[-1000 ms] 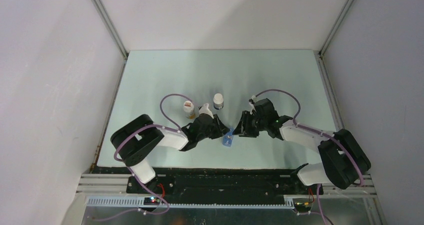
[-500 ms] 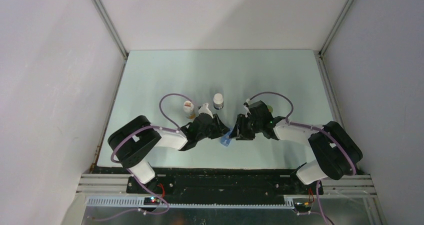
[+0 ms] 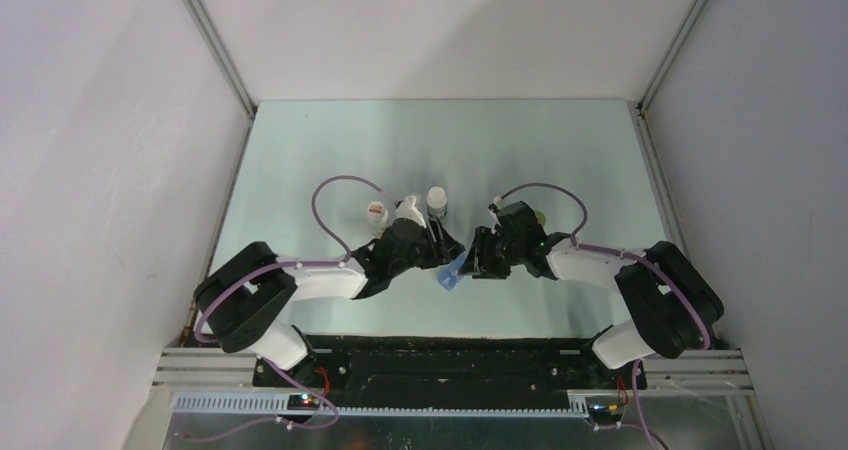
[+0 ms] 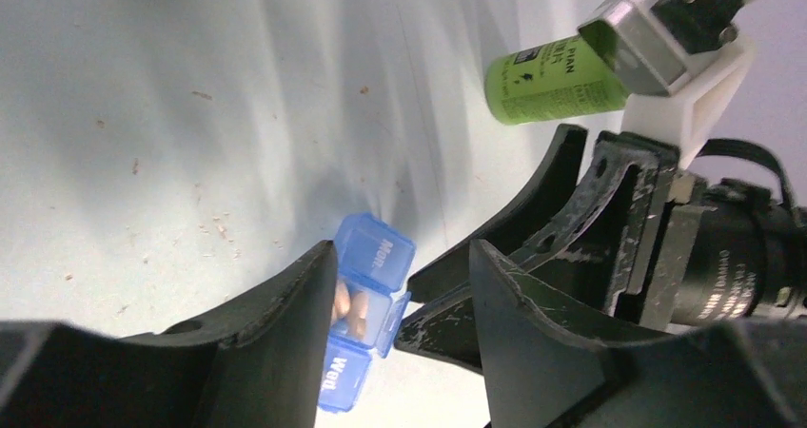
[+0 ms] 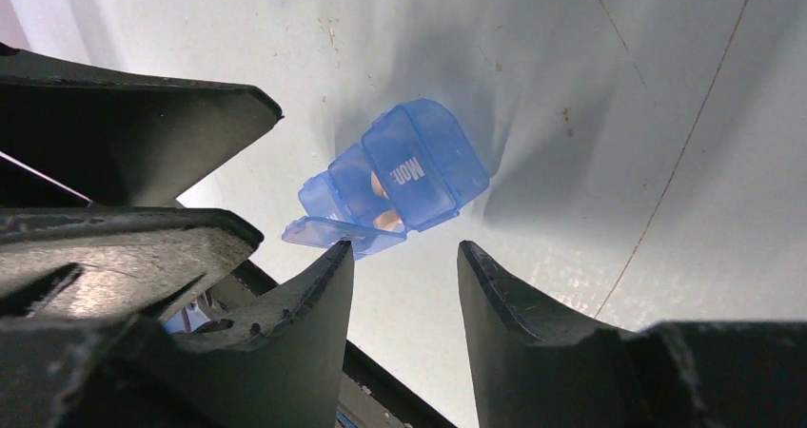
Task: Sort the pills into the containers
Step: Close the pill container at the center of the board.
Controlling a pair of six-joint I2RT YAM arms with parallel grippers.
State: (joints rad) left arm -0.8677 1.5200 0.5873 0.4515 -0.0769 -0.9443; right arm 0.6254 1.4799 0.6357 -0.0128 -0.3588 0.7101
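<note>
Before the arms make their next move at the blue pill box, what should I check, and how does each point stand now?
1. Small translucent blue pill box lies on the pale green table, between both arms: ok.
2. Tiny orange pills show inside the box, beside the lid marked Mon: ok.
3. Left gripper has its jaws apart, nothing clamped: ok.
4. Right gripper has its jaws apart, nothing between them: ok.
5. Clearance between the two grippers at the box: cannot tell, they stand very close.
6. Green round bottle stands apart from the box: ok.
</note>
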